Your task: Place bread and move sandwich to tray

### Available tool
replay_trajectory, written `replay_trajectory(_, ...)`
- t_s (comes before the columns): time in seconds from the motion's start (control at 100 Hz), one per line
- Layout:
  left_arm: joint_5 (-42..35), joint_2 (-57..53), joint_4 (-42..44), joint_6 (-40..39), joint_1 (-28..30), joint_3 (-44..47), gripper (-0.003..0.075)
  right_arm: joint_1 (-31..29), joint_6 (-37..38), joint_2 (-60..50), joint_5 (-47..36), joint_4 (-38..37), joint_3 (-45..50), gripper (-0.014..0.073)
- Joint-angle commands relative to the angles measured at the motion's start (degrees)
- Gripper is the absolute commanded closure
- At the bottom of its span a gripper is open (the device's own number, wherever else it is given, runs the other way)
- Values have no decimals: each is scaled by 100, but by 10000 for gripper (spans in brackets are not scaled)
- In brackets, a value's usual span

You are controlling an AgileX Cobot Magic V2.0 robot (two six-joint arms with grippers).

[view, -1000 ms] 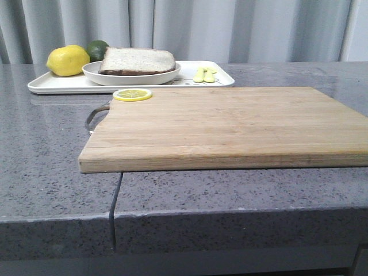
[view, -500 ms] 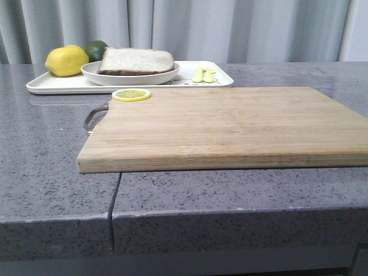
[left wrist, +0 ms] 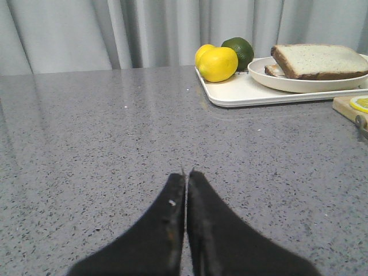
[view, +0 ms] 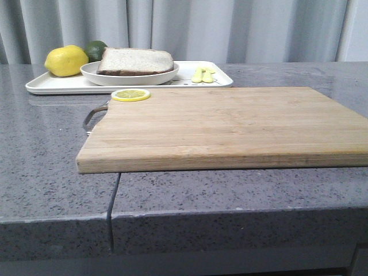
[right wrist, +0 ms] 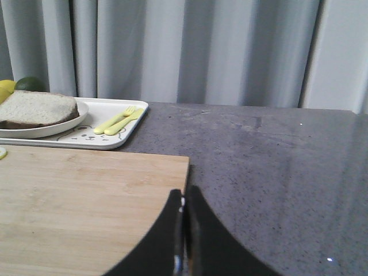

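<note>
Neither gripper shows in the front view: the sandwich (view: 136, 61) sits on its plate (view: 130, 76) on the tray (view: 57, 85), beside a lemon (view: 66, 60) and lime (view: 95, 49), with a lemon slice (view: 131, 95) on the board (view: 224, 126) corner. From the left wrist, the left gripper (left wrist: 187, 175) is pressed together, empty, over bare counter (left wrist: 103, 132). From the right wrist, the right gripper (right wrist: 184, 195) is likewise pressed together, at the board's edge; yellow cutlery (right wrist: 118, 121) lies on the tray.
</note>
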Motion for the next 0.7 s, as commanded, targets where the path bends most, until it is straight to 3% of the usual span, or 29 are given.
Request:
replay_trajectory(0.0, -433, -167, 15, -10, 5, 93, 740, -63, 163, -259, -363, -179, 111, 664)
replay_trajectory(0.22, -433, -167, 15, -10, 5, 93, 740, -63, 163, -917, -474, -19, 857, 664)
replay_trajectory(0.69, -433, -167, 15, -10, 5, 93, 739, -67, 157, -979, -200, 71, 856, 664)
